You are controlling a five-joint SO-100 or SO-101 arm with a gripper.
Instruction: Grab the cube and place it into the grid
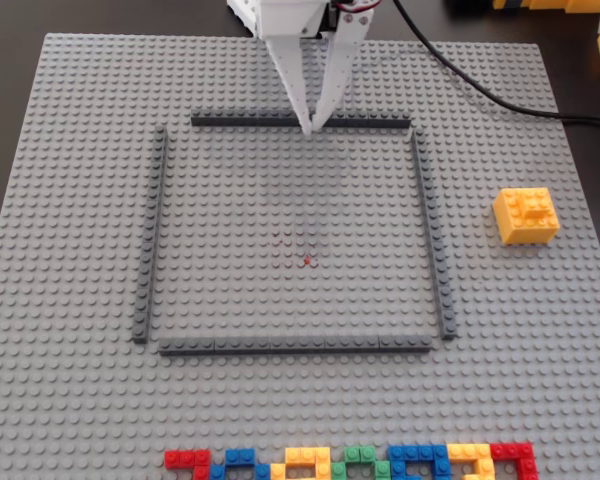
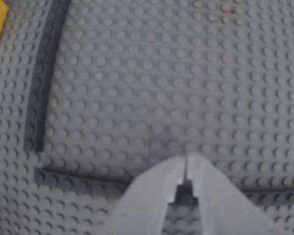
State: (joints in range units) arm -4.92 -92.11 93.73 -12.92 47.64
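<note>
The gripper (image 1: 308,128) is hovering with its jaws closed and empty over the frame's (image 1: 300,121) twelve o'clock bar, so the approach is only beginning, and it is needing to open and swing toward the yellow cube (image 1: 526,215) sitting outside at three o'clock.
</note>
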